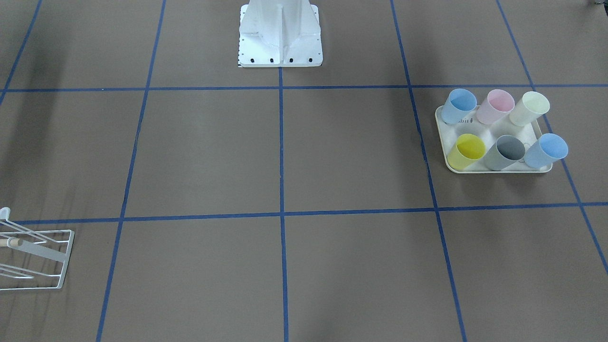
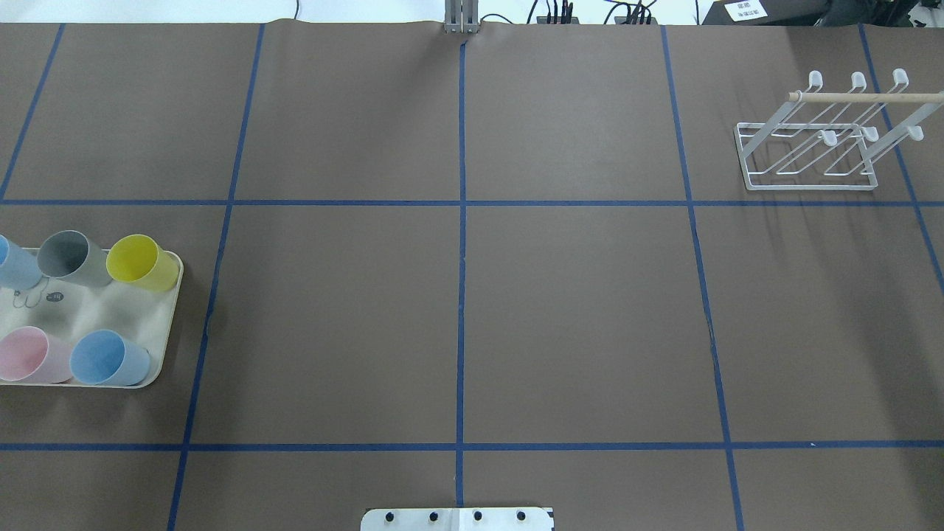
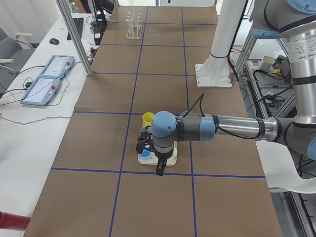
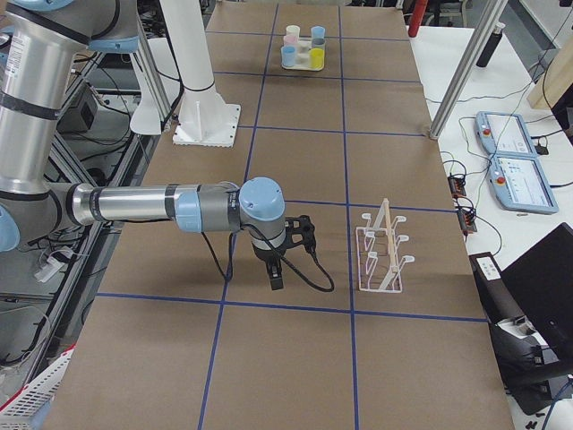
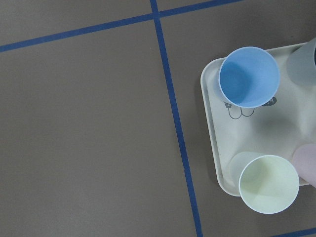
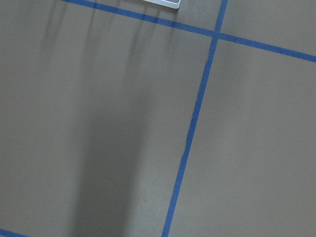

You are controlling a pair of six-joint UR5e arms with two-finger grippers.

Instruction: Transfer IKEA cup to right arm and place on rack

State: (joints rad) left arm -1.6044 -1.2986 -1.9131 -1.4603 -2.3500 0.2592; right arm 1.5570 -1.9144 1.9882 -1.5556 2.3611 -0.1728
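At the robot's left end of the brown paper counter with blue tape lines (image 2: 575,317), six small plastic cups stand mouth up on a cream tray with a little drawing (image 1: 482,129). The left grey arm (image 3: 232,127) reaches out over them. The black left end effector (image 3: 143,144) hangs well above the tray. I cannot tell if its fingers are spread or pressed together. Its camera looks down on a round blue cup (image 5: 249,76) and a pale yellow-green cup (image 5: 269,183) near the tray's edge.

I think the job now is to pick up one cup. The cups stand close together, so the fingers should come straight down over one rim and not bump the others.

The right grey arm (image 4: 143,204) is far off, near the white wire rack with a wooden stick (image 4: 383,251). I cannot tell how the right end effector (image 4: 304,233) stands either. No cup hangs on the rack yet.

Around the counter are metal posts and a white side table with two blue screens (image 3: 49,74).
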